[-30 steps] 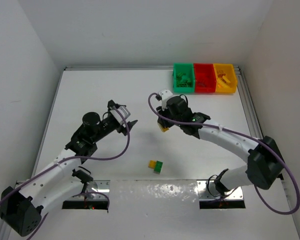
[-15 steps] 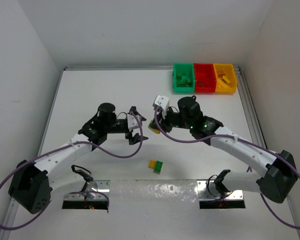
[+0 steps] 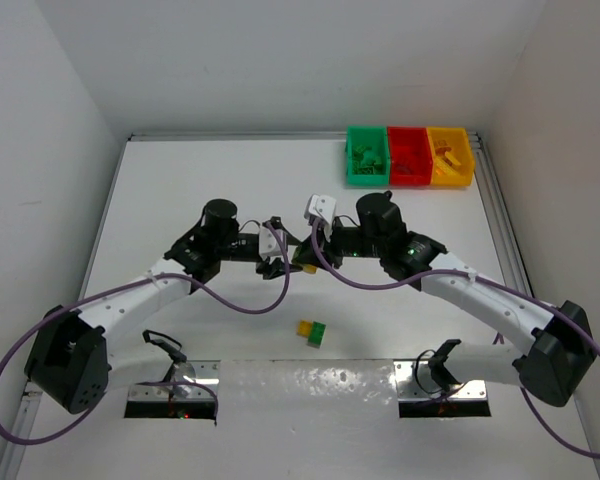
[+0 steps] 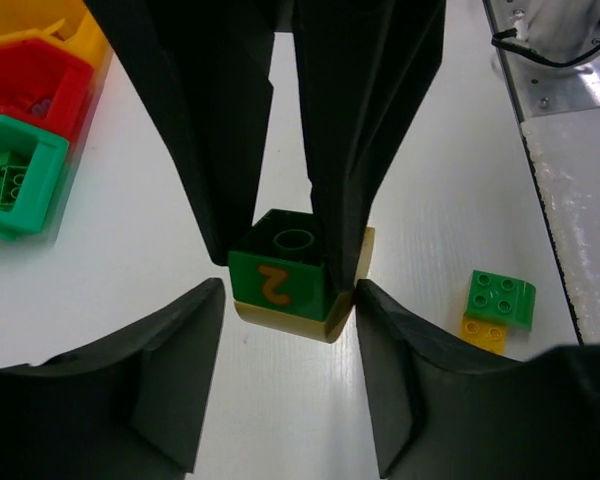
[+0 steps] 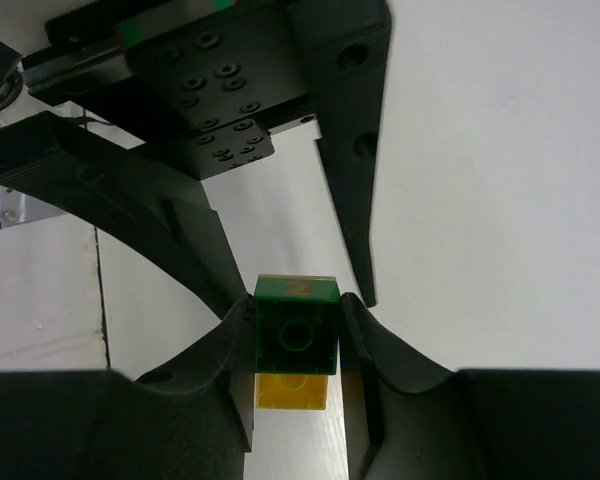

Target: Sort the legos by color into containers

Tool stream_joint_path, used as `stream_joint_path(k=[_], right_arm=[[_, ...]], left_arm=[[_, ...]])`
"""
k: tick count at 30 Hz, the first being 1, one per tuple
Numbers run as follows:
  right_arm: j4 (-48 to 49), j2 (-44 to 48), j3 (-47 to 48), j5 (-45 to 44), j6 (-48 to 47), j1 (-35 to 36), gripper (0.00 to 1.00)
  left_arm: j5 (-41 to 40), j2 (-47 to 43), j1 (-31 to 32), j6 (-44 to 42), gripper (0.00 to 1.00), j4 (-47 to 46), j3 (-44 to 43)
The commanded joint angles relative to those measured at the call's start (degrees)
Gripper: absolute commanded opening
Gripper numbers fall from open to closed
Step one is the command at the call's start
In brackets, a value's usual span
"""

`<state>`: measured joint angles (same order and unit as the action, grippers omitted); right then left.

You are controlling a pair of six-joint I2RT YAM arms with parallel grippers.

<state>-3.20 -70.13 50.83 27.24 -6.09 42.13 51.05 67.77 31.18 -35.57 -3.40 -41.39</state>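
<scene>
While our right fingers (image 5: 390, 390) clamp the green brick (image 4: 278, 275) stacked on a yellow brick (image 5: 292, 390), we hold our left fingers (image 4: 170, 380) parted, closely flanking both sides.

A green brick (image 4: 280, 270) stacked on a yellow one (image 4: 280, 321) is gripped at its sides. Another green-yellow pair (image 3: 312, 331) lies well apart from the joined green, red and yellow bins (image 3: 410, 180).

A white table (image 3: 200, 180) stands between plain white walls (image 3: 280, 60). Shiny metal plates (image 3: 202, 373) lie bolted along its near edge. A grey metal rail (image 3: 499, 230) runs down the table's right side.
</scene>
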Motion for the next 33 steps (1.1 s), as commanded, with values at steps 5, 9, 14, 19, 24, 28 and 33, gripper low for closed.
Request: stream_joint_path(k=[5,9,14,19,24,28,33], right_arm=[[5.66,0.96,0.76,1.58,0.20,0.15,0.00],[6.10,0.70,0.76,1.76,0.29,0.15,0.00],[4.09,1.22,0.76,-1.21,-0.59,0.15,0.00],[1.00,3.16,1.81,-7.56,-3.32,-1.35,0.00],[-0.76,2.98,3.49,-10.98,-4.63,-3.98,0.00],[1.08,1.58,4.72,-14.57,-4.46,-5.74,0.00],[9.96,-11.66,12.43,-37.81,3.08,-12.23,0.00]], left_arm=[[2.92,0.52,0.46,-2.57,0.36,0.85,-2.82],[2.48,0.70,0.55,-1.61,0.15,0.50,-3.26],[-1.82,1.22,0.46,1.64,0.00,0.31,-3.09],[-16.51,3.86,0.11,-0.02,0.00,7.35,-0.01],[-19.58,3.43,-0.42,2.43,0.00,8.32,2.01],[-20.81,3.25,-0.42,4.81,0.00,5.60,2.45],[-27.48,3.33,-0.51,10.43,0.00,0.25,1.66]])
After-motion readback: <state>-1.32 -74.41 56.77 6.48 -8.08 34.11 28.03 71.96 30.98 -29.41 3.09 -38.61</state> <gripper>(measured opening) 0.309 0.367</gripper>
